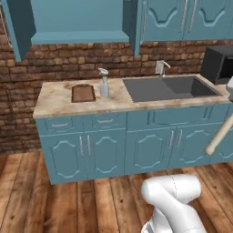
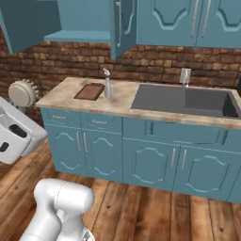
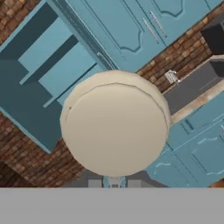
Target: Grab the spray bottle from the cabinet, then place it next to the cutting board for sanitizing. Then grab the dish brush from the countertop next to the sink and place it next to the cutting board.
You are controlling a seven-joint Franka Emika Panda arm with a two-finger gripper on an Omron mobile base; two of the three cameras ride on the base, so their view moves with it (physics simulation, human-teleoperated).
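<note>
Already the spray bottle (image 1: pixel 103 83) stands upright on the surface (image 1: pixel 54 98), just beside the right edge of the cutting board (image 1: pixel 83 93), left of centre in the left base view. The sink (image 1: pixel 168 88) lies to the right of them, with the open cabinet (image 1: pixel 79 22) above, at the upper left of the frame. The dish brush (image 3: pixel 114 127) is off the surface: in the hand view its round pale head covers the middle of the frame, just above the tool's (image 3: pixel 114 183) finger tips, which sit close together, shut on the brush. In the left base view its beige handle (image 1: pixel 220 134) slants along the right edge; in the right base view its head (image 2: pixel 22 93) shows at the left edge.
</note>
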